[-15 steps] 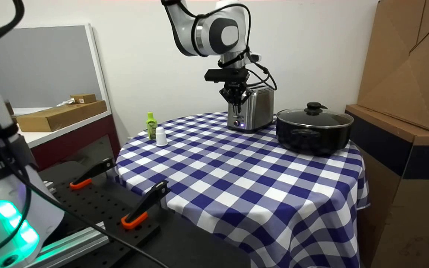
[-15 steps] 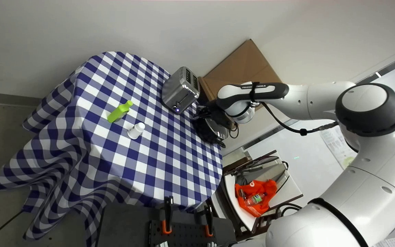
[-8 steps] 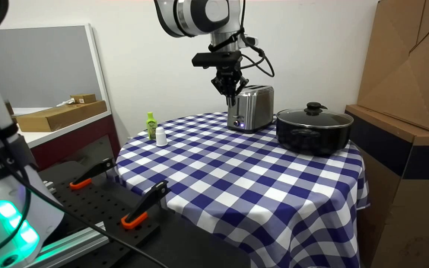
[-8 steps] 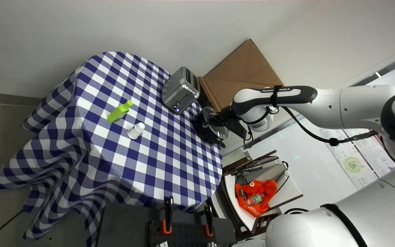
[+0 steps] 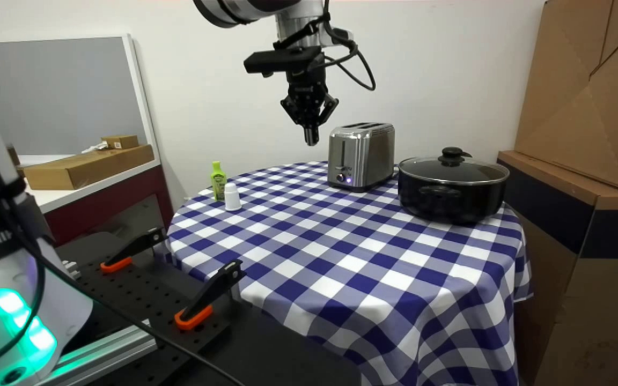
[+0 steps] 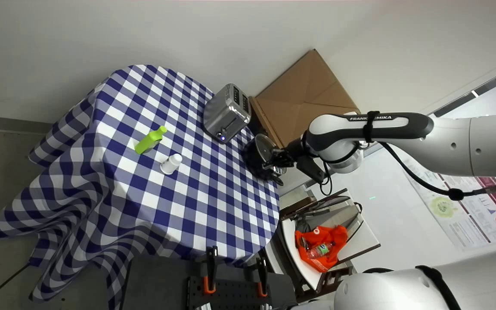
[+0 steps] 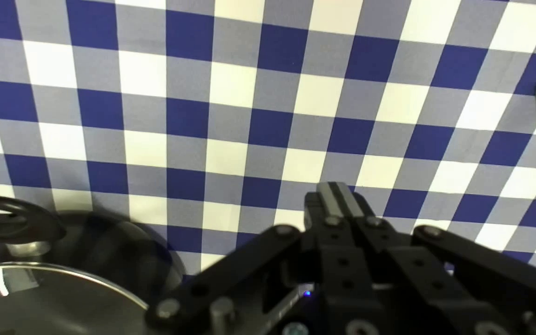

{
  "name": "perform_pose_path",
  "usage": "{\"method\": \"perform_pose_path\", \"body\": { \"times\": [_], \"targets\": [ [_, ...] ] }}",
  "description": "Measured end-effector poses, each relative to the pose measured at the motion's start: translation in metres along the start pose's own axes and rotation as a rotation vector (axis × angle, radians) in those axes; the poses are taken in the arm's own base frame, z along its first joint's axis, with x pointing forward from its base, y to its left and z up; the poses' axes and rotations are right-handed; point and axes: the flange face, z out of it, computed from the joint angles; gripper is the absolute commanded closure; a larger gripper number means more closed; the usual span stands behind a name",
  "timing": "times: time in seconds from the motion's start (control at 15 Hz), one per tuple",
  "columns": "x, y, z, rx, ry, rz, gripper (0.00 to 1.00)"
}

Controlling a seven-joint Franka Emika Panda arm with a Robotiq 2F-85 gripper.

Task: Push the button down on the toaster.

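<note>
The silver toaster [image 5: 376, 155] stands upright at the back of the checkered table, and it also shows in an exterior view [image 6: 226, 114]. Its front has a dark vertical lever slot [image 5: 343, 154], a round knob and a small lit blue-purple light. The lever looks low in the slot, but it is small and hard to tell. My gripper [image 5: 311, 140] is shut and empty, in the air in front of the toaster and apart from it. In the wrist view its fingertips [image 7: 335, 188] are together with the tablecloth below. The toaster can be partly made out in the wrist view, behind the gripper.
A wide black lidded pot [image 5: 451, 187] stands beside the toaster, and shows in the wrist view [image 7: 63, 302]. A green bottle [image 5: 218, 182] and a white cup [image 5: 232, 198] stand on the table's other side. Cardboard boxes [image 5: 582, 96] are stacked beside the table.
My gripper has moved from right in front of the toaster's lever slot up and away from it, staying shut. The toaster, pot, bottle and cup have not moved.
</note>
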Motion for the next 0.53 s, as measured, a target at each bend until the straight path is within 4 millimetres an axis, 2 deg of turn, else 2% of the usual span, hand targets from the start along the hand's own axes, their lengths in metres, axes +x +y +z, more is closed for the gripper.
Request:
{"method": "perform_pose_path", "body": {
  "times": [0.2, 0.53],
  "targets": [
    [-0.0052, -0.0003, -0.0084, 0.0, 0.002, 0.004, 0.99],
    [-0.0067, -0.0008, -0.0071, 0.001, -0.001, 0.003, 0.99]
  ]
}}
